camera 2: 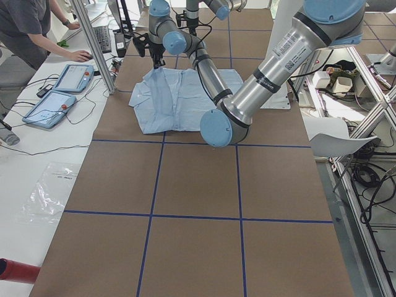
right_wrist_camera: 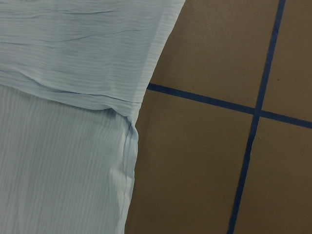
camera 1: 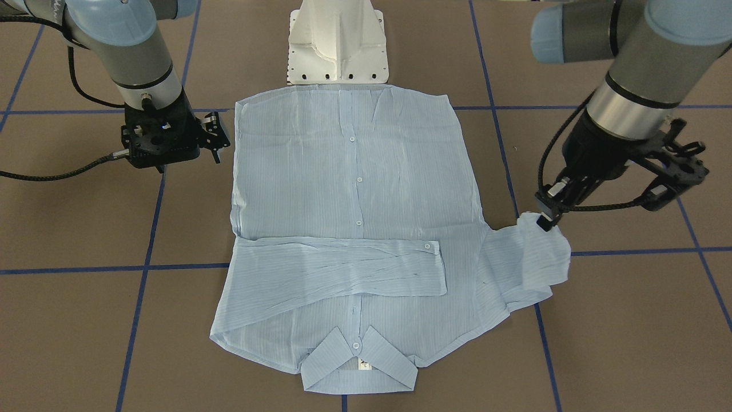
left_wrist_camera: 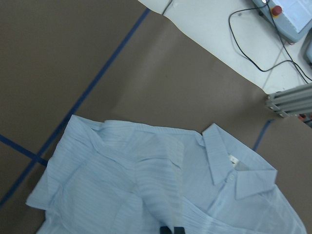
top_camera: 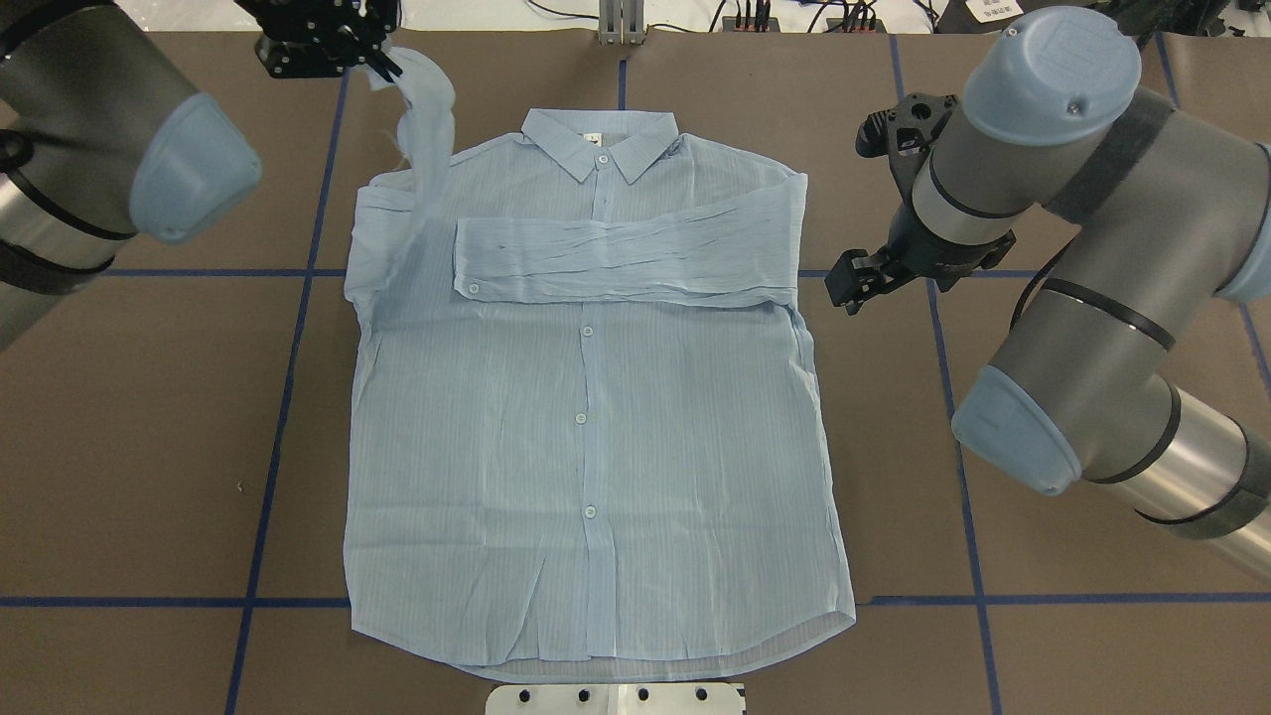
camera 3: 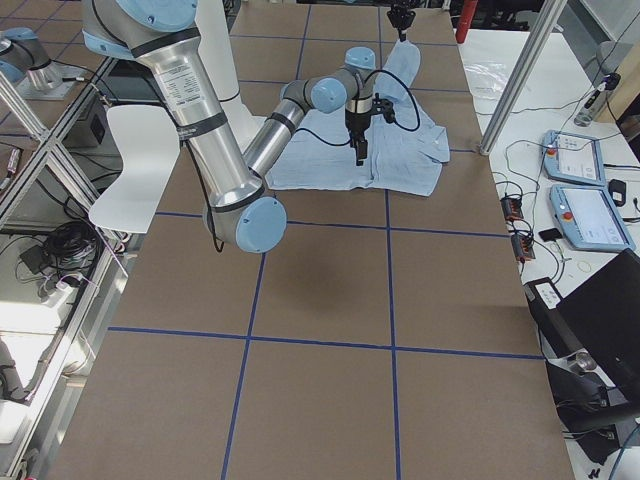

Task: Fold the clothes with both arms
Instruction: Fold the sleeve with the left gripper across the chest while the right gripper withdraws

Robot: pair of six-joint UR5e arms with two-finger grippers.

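Pinching the sleeve (camera 1: 532, 254) end, left tool (camera 1: 546, 222) clenched; shirt (camera 1: 354, 189) thin, limp, sags beneath; right tool (top_camera: 852, 290): open, empty.

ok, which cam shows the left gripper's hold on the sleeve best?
Front-facing: left gripper pinches the sleeve end, unobstructed. Overhead crops the gripper at the top; left wrist shows only fingertips; side views too small; right wrist misses it.
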